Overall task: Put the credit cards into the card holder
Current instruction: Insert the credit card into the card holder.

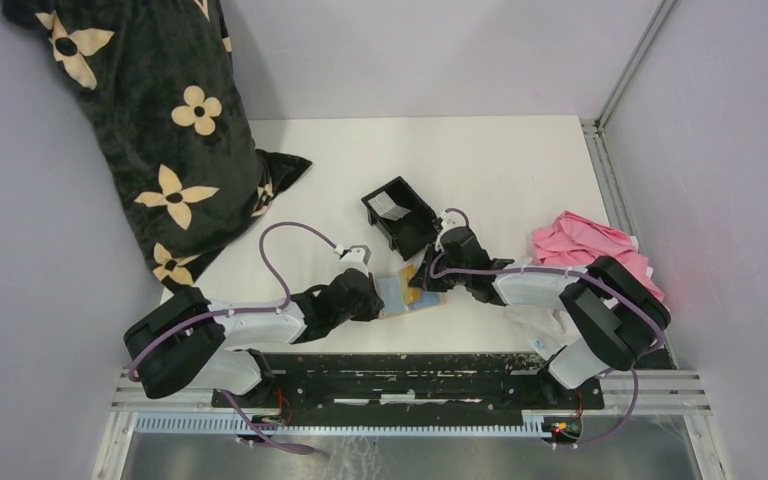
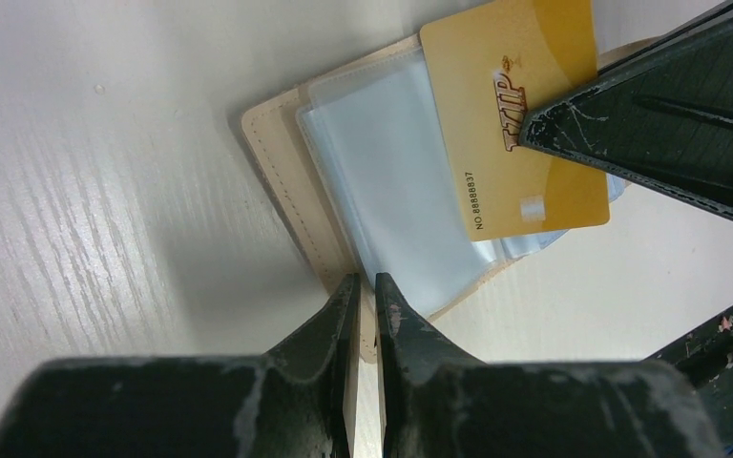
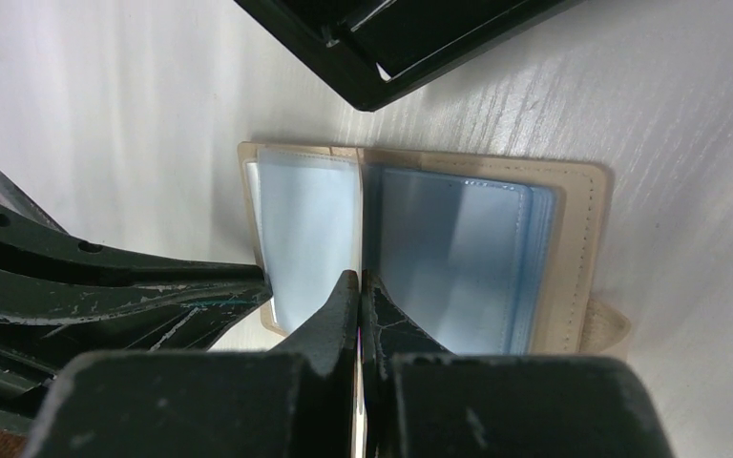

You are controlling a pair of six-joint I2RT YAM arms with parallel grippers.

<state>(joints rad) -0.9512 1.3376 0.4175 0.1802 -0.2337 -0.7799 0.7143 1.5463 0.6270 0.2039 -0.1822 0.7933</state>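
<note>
**Card holder** [image 3: 573, 248]: beige wallet with stitched edge, lying open and flat on the white surface [image 1: 500, 170], just in front of the black tray [image 3: 344, 67] and between the two arms. It has clear plastic sleeves on both halves.

**Overhead view only:** a pink cloth [image 1: 580, 245] at the right edge of the surface. A black blanket with tan flowers [image 1: 150, 110] is heaped at the far left.

**Right wrist view only:** a snap tab [image 3: 606, 329] at the holder's near right corner. The sleeves on the right half look bluish, and it is not clear whether a card sits inside.

**Left wrist view only:** the face of the golden card [image 2: 525, 105], lying over the far half of the open holder and overhanging its edge.

**Writing:** "VIP" in ornate letters and "NO 88888837" on the golden card.

**Left fingers** [image 2: 334, 324]: almost closed, pinching the holder's near edge, with a beige strip showing between them.

**Right fingers** [image 3: 324, 324]: pressed together on the golden card. In their own view the card shows only as a thin pale line between them. The left wrist view shows their tip on the card's printed face.
</note>
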